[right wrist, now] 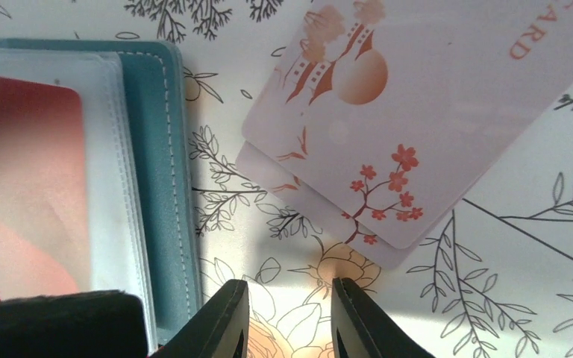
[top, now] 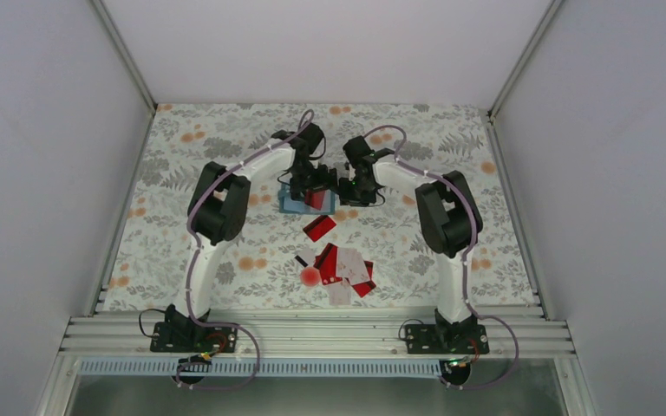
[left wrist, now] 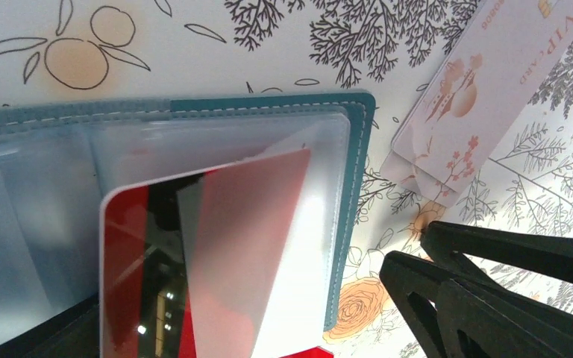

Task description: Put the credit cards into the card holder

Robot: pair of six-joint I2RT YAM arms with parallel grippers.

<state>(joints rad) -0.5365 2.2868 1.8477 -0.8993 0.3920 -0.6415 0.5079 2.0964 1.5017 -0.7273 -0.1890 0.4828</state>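
- Two grippers are nose to nose over the far middle of the flowered table (top: 182, 147). The left gripper (top: 310, 180) is right above the card holder (top: 293, 204), and the right gripper (top: 355, 186) is just beside it.
- In the left wrist view the card holder lies open, with clear plastic sleeves showing inside its teal stitched edge. A red card (left wrist: 123, 253) has its far end under a frosted sleeve, and its near end runs off the bottom of the frame.
- Is the left gripper pinching that card? I cannot tell, as its fingers do not show clearly.
- In the right wrist view the right gripper's fingers (right wrist: 231, 313) stand a narrow gap apart with only tablecloth between them. Nothing is gripped, and they hover just off the holder's stitched edge.
- Two pale pink cards (right wrist: 410, 112), one stacked on the other and slightly askew, lie flat on the table near the holder, not touching it.
- Nearer the bases a lone red card (top: 319, 228) lies by itself. Closer still is a loose heap of red and white cards (top: 349, 269), with a round red blob (top: 311, 276) and a small black piece (top: 301, 260) at its left.
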